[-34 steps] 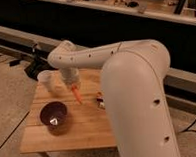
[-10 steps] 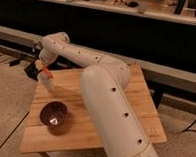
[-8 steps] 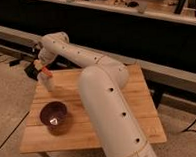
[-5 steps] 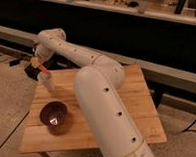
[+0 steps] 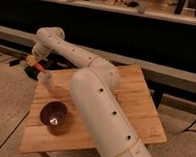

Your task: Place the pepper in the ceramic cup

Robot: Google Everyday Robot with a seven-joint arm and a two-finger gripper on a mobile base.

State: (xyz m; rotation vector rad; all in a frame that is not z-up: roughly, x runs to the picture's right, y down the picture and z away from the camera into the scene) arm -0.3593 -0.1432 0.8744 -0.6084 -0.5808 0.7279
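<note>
My gripper [image 5: 33, 61] hangs over the table's far left corner, at the end of the white arm [image 5: 75, 54] that reaches across from the right. It is shut on the pepper [image 5: 41, 68], a short orange piece that points down and to the right from the fingers. Just below the pepper's tip stands the ceramic cup [image 5: 48, 82], small and pale, upright on the wood. The pepper is above the cup's mouth, apart from it.
A wide dark maroon bowl [image 5: 54, 116] with a small pale item inside sits on the wooden table [image 5: 138, 105] near its front left. The arm's thick white lower link [image 5: 106, 122] covers the table's middle. Concrete floor lies left, a dark rail behind.
The gripper with the pepper has drifted slightly left and up over the cup. Compared with the oldest frame, the arm has swung from the table's middle to the far left corner.
</note>
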